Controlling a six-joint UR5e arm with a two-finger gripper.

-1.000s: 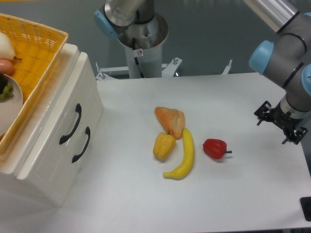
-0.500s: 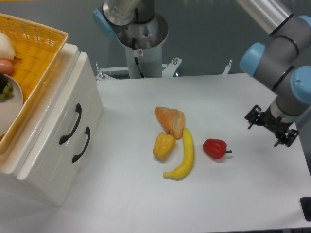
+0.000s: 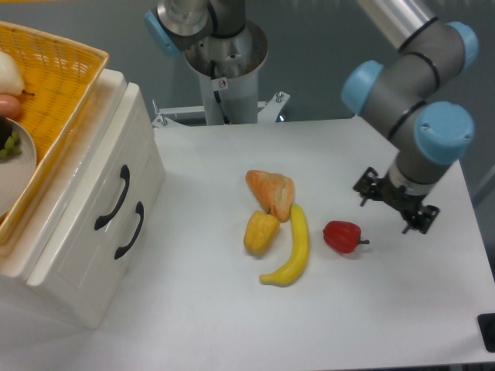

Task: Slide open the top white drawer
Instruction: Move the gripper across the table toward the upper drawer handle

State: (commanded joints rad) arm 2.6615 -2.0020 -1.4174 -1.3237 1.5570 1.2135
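Observation:
The top white drawer (image 3: pixel 94 188) is the upper front of a white cabinet at the left, shut flush, with a black curved bar handle (image 3: pixel 113 198). The lower drawer front sits below it with the same kind of handle (image 3: pixel 130 230). My gripper (image 3: pixel 395 202) hangs over the right part of the table, far from the cabinet and just right of a red pepper (image 3: pixel 342 236). Its black body shows from above. Its fingers show below the wrist, and nothing can be seen in them.
A yellow basket (image 3: pixel 48 100) with a plate and fruit sits on top of the cabinet. A bread piece (image 3: pixel 271 192), a yellow pepper (image 3: pixel 260 231) and a banana (image 3: pixel 292 249) lie mid-table. The arm's base post (image 3: pixel 227 77) stands at the back.
The arm has swung left, carrying the gripper from the table's right edge to just right of the red pepper. The drawers and the food have not moved.

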